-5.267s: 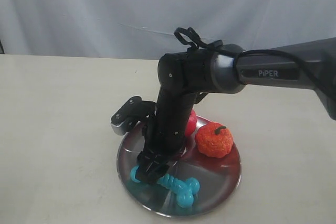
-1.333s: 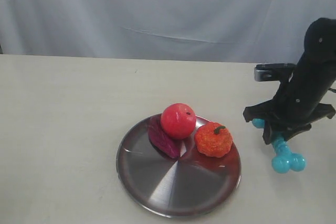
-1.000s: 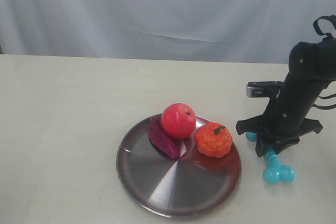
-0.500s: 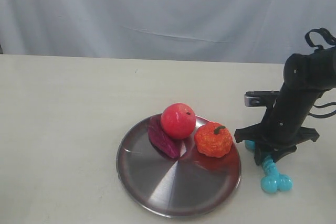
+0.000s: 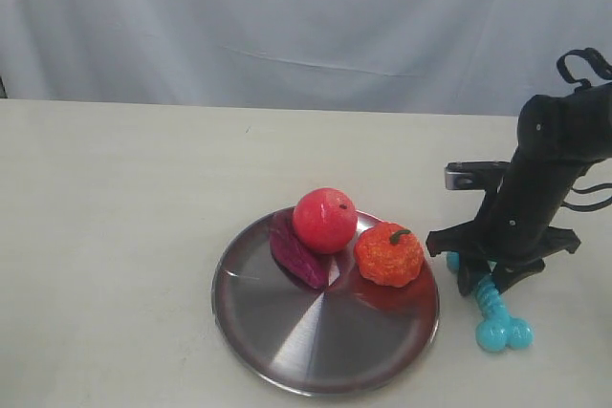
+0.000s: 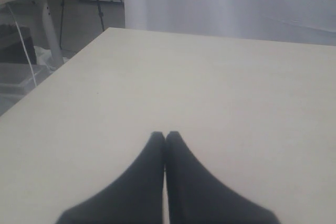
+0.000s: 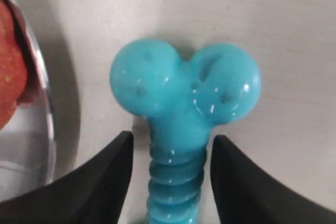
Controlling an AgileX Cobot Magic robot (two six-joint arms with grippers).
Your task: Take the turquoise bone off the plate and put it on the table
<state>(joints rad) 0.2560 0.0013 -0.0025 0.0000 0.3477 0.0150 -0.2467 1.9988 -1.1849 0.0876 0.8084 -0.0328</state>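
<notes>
One transfer is required, and it is judged all but complete; the turquoise bone (image 5: 499, 327) is off the plate (image 5: 287, 332) and appears to rest on the counter (image 5: 115, 236), at about 3 o'clock from the plate's centre in the exterior view, near the rim but apart from it; its long axis runs roughly from 11 o'clock to 5 o'clock, with one knobbed end clear of the arm and the other mostly hidden behind it.

Right claw (image 5: 486, 286): low over the bone, fingers flanking the ribbed shaft; the right wrist view shows a thin gap between each finger and the ribs, so the jaws stand spread and are not pinching the toy; the gap is narrow, so light contact on one side cannot be ruled out.

Left claw (image 6: 165, 136): fingers pressed together with nothing between them, over bare counter; not seen in the exterior view.

Plate contents: red apple toy (image 5: 324, 220) at 12 o'clock; orange pumpkin toy (image 5: 389, 253) between 1 and 2 o'clock; purple toy (image 5: 295, 257) at 11 o'clock, against the apple; none concerns the task.

Left to do, as a judgement: raise the right claw clear of the shaft without dragging the bone; ribbed rubber may cling to a finger, so a slow vertical retreat is advised.
</notes>
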